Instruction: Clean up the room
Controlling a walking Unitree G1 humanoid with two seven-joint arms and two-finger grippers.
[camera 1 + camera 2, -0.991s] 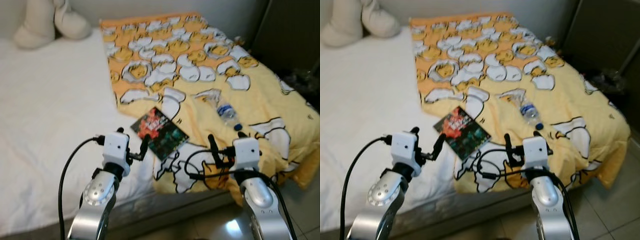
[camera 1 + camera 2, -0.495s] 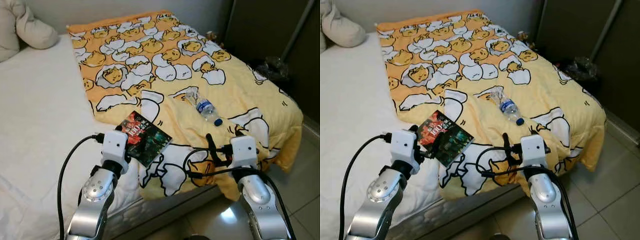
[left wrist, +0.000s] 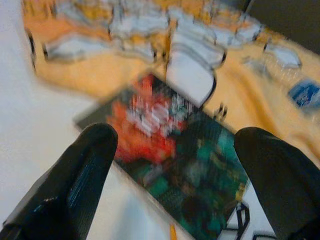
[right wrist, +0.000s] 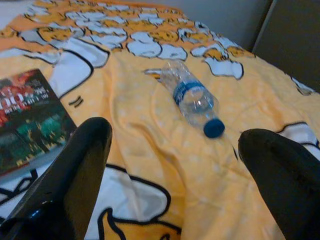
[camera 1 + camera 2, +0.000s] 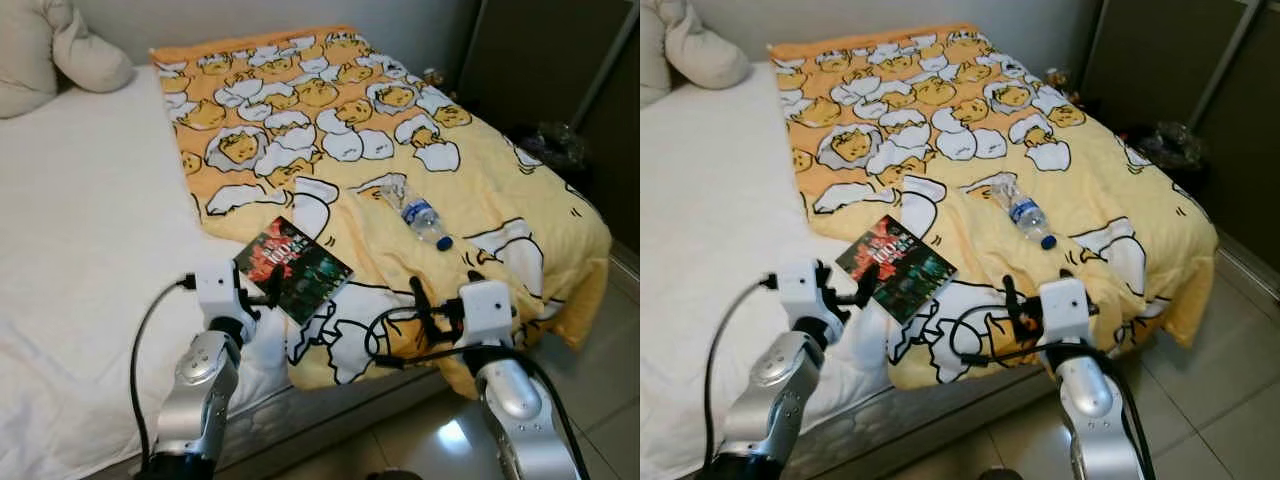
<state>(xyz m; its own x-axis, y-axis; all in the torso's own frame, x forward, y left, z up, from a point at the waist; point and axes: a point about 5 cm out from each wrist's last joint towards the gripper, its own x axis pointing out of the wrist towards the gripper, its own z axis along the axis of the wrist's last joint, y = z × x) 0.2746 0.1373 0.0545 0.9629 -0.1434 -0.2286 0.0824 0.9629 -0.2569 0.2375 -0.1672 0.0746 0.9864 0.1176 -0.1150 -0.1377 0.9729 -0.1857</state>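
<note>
A dark book with a red and green cover lies on the bed, half on the white sheet and half on the yellow egg-print blanket. A clear plastic bottle with a blue cap rests on its side on the blanket, to the right of the book. My left gripper is open, its fingertips just short of the book's near left edge. Held low by the bed's near edge, my right gripper is open and empty, with the bottle a little way beyond it.
A cream pillow sits at the bed's far left on the white sheet. A dark cabinet and a dark bag stand right of the bed. Tiled floor runs along the bed's right side.
The whole picture has shifted and sharpened as the camera moved. My left gripper sits slightly closer to the book's edge. The book and the bottle lie where they were.
</note>
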